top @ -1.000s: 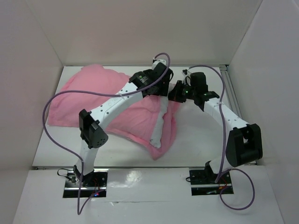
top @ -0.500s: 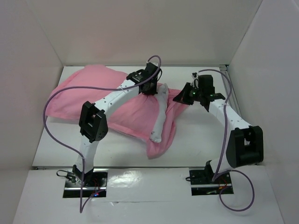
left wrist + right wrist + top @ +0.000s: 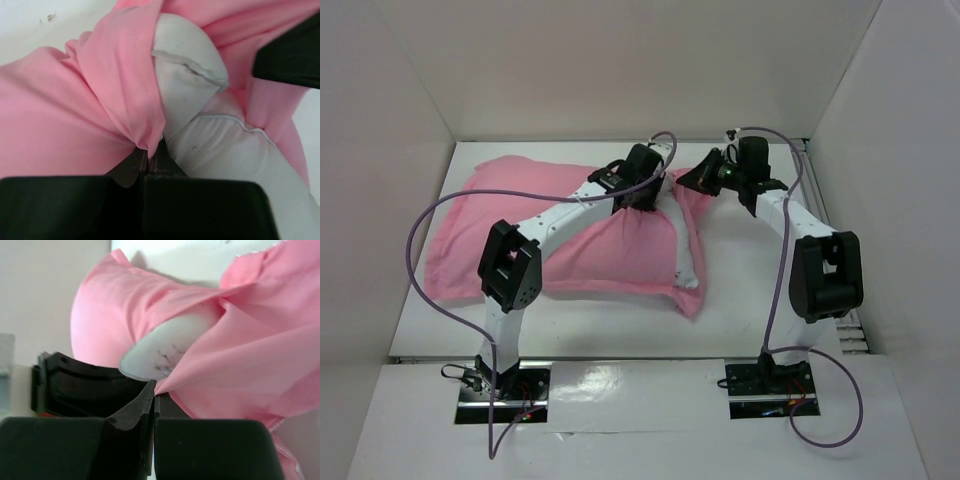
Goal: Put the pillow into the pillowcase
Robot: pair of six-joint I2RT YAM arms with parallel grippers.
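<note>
1. Pink cloth covers part of the scene: one pillowcase (image 3: 540, 240) lies spread over the left and middle of the white table (image 3: 760, 290), with its open end to the right.
2. One white pillow (image 3: 685, 250) is almost wholly inside it. From above, only a narrow white edge shows at the opening, running from far to near.
3. Two arms reach in, the left arm (image 3: 555, 215) over the pillowcase and the right arm (image 3: 790, 215) over the bare table. Their two grippers are near each other at the far corner of the opening.
4. The left gripper (image 3: 650, 197) has its fingers pressed together on a gathered fold of the pillowcase (image 3: 60, 125). In its wrist view the pink cloth funnels into the tips (image 3: 149, 157), and a rounded corner of the pillow (image 3: 225, 150) bulges just beyond them.
5. The right gripper (image 3: 695, 178) is likewise clamped on the pillowcase (image 3: 250, 350), pinching the hem at its tips (image 3: 155, 390). A bare patch of pillow (image 3: 160, 352) shows just above the pinch.
6. Two purple cables are in view, one looping wide off the left arm (image 3: 420, 240) and one trailing down the right (image 3: 782, 280).
</note>
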